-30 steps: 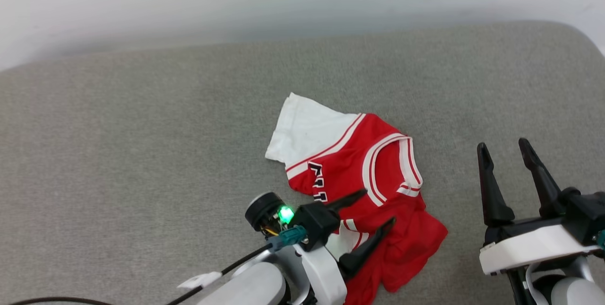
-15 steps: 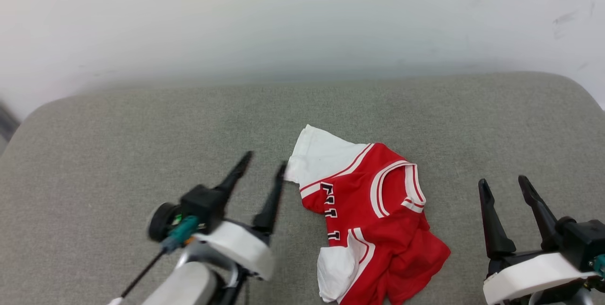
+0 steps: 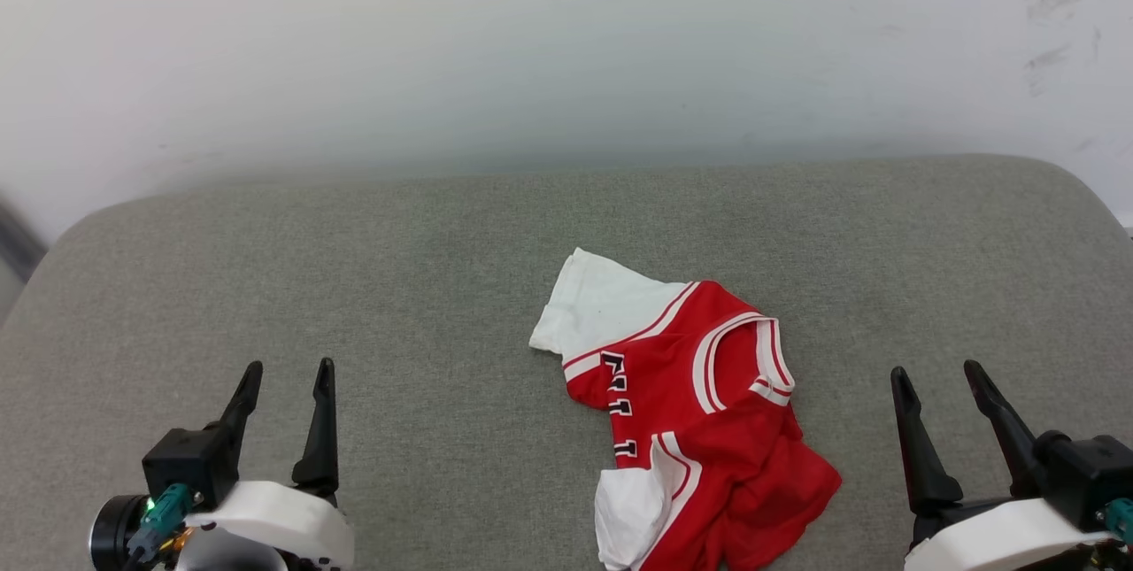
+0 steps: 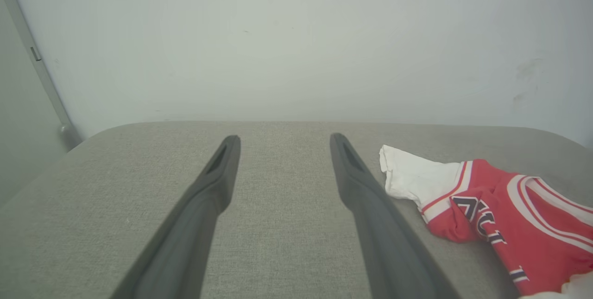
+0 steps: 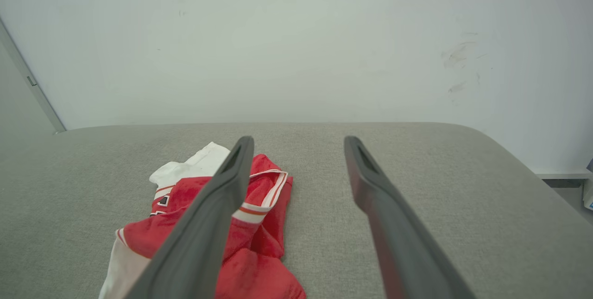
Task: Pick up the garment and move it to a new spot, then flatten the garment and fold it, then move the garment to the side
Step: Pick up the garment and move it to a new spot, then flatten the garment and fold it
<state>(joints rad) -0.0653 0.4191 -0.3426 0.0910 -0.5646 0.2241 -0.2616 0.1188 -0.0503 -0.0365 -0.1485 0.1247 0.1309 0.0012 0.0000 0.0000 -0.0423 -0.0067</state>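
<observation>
Fingers on both grippers stand spread wide, with only grey cloth seen in the gaps. The left gripper (image 3: 289, 367) sits at the lower left of the head view and the right gripper (image 3: 935, 369) at the lower right, both pointing up the frame.

The garment (image 3: 699, 412) lies crumpled on the grey padded surface (image 3: 425, 288), right of centre and low in the head view. It is between the grippers, nearer the right one and apart from both. Its body is red. One white sleeve is spread at its upper left and another is folded at its lower edge. The red-and-white striped collar faces up. Black white-outlined letters show in part, and the lower right is bunched.
</observation>
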